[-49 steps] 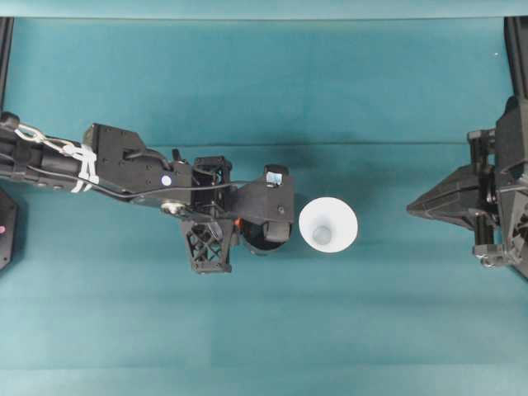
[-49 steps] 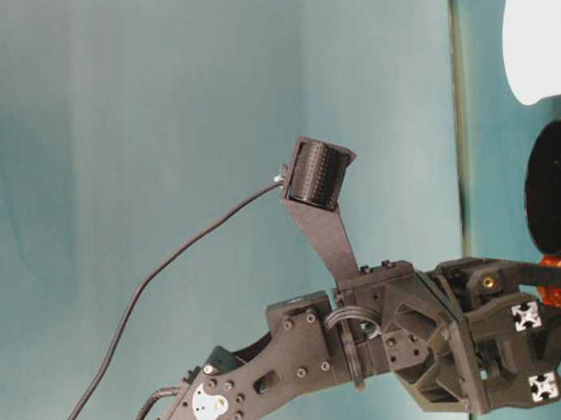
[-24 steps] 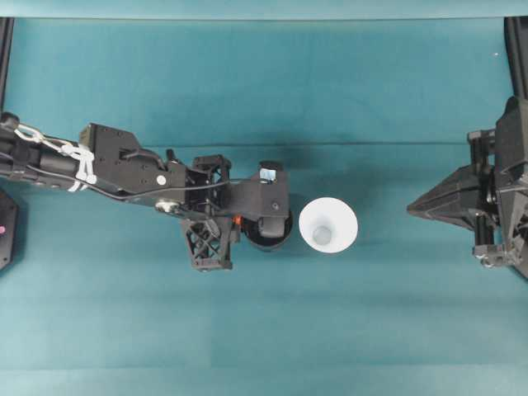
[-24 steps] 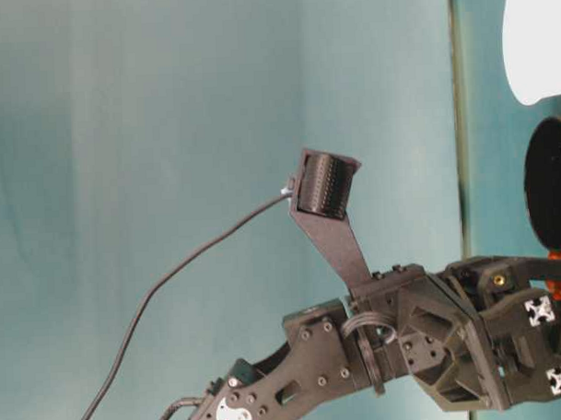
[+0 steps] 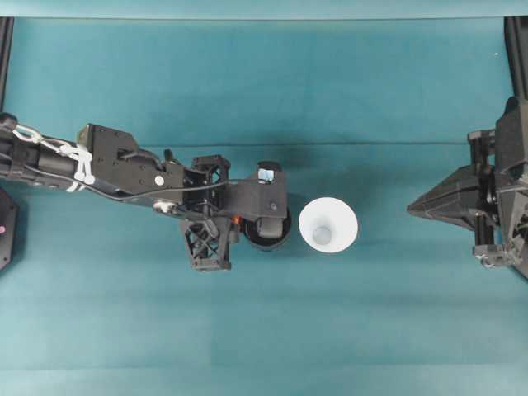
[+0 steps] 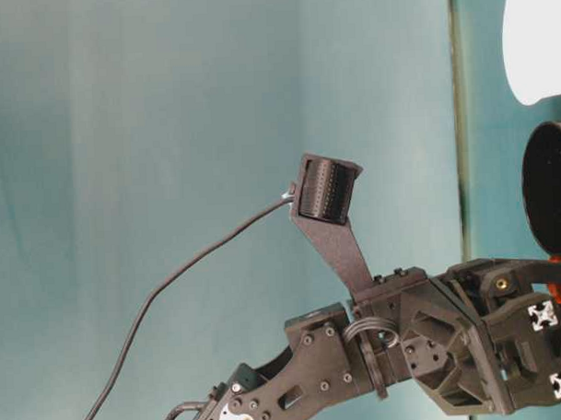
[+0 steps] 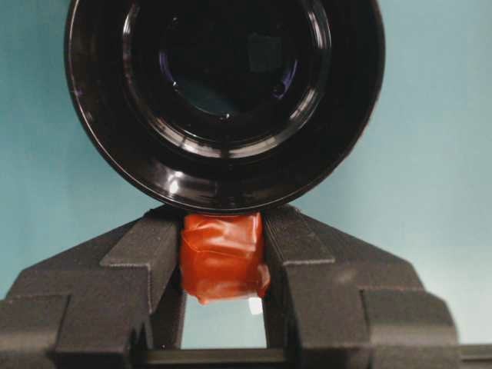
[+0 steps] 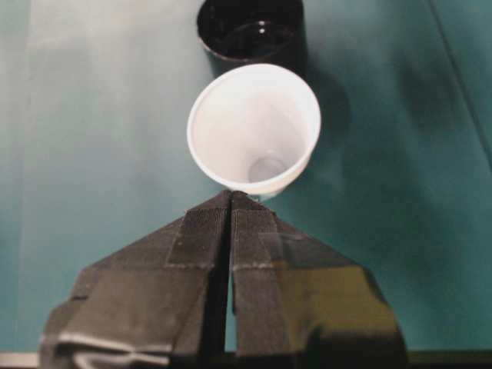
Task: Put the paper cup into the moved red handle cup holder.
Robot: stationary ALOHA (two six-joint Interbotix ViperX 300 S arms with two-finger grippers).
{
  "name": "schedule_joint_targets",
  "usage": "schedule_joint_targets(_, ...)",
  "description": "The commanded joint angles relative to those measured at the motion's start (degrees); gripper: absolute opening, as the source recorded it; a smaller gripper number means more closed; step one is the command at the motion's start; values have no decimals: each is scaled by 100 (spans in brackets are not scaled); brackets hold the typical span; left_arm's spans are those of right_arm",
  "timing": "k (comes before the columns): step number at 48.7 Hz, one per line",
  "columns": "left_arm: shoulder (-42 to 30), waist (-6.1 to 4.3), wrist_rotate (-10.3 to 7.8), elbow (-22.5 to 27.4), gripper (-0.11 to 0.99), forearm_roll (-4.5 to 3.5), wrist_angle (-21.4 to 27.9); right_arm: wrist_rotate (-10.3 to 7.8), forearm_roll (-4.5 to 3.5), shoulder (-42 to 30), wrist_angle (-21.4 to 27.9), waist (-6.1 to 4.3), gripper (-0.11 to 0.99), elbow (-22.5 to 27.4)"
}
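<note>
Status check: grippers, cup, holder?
Left gripper shut on holder handle. Right gripper shut, empty. Paper cup upright beside holder, apart. Nothing between them.

Teal table (image 5: pixel 247 330) bearing upright paper cup (image 5: pixel 328 225) near black red handle cup holder (image 5: pixel 268 235).

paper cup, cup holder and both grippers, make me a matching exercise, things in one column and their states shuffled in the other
Things:
1. paper cup
2. red handle cup holder
3. left gripper
4. right gripper

States:
A. shut on nothing, back from the cup
B. black, held by its orange-red tab
C. white, upright, free on the table
D. clamped on a handle

Pairs: 1-C, 2-B, 3-D, 4-A
</note>
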State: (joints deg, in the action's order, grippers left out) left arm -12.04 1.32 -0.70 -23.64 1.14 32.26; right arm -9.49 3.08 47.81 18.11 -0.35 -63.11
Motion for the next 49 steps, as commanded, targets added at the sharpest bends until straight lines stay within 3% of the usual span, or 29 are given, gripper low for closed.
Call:
schedule_joint_targets(1,88,-9,9,44,29,9,-26,-62,0,-18,-18,-9,-10,44)
schedule_joint_targets(41,176,35,35,9,29,9,-35,-62,0,-9,-18,-9,-10,-9)
schedule_joint_targets(43,176,35,44,9,36,9,-35,-62,0,-9,-18,-9,-10,-9)
schedule_joint_targets(49,176,26,53,9,74,9,-62,-62,9,-9,-18,0,-10,-9)
